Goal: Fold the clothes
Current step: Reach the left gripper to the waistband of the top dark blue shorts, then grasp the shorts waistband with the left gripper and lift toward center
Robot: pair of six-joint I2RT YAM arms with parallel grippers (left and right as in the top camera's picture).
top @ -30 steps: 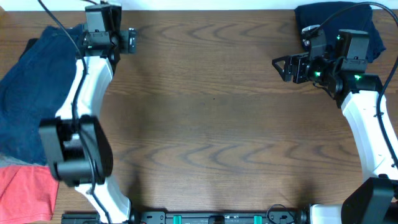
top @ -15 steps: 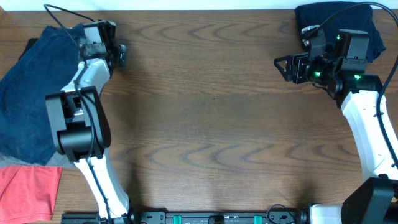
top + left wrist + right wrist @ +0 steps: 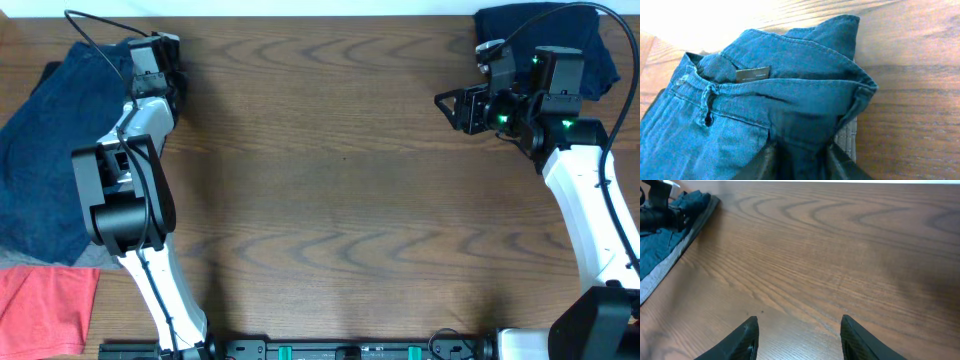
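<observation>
A rumpled blue denim garment (image 3: 50, 150) lies at the table's far left; the left wrist view shows its waistband, belt loop and label (image 3: 790, 90). My left gripper (image 3: 160, 62) sits at the garment's upper right corner. Its fingers (image 3: 800, 152) are closing on a fold of the denim edge, with dark fabric filling the gap between them. My right gripper (image 3: 450, 105) hovers over bare wood at the far right, pointing left. It stands open (image 3: 799, 325) with nothing between its fingers.
A dark navy folded garment (image 3: 590, 40) lies at the back right corner behind the right arm. A coral-red garment (image 3: 40, 310) lies at the front left. A strip of grey cloth (image 3: 847, 135) pokes out under the denim.
My left gripper swung left from the bare wood onto the denim's corner and is closing on the fabric. The right gripper's jaws narrowed a little and it stayed roughly in place.
</observation>
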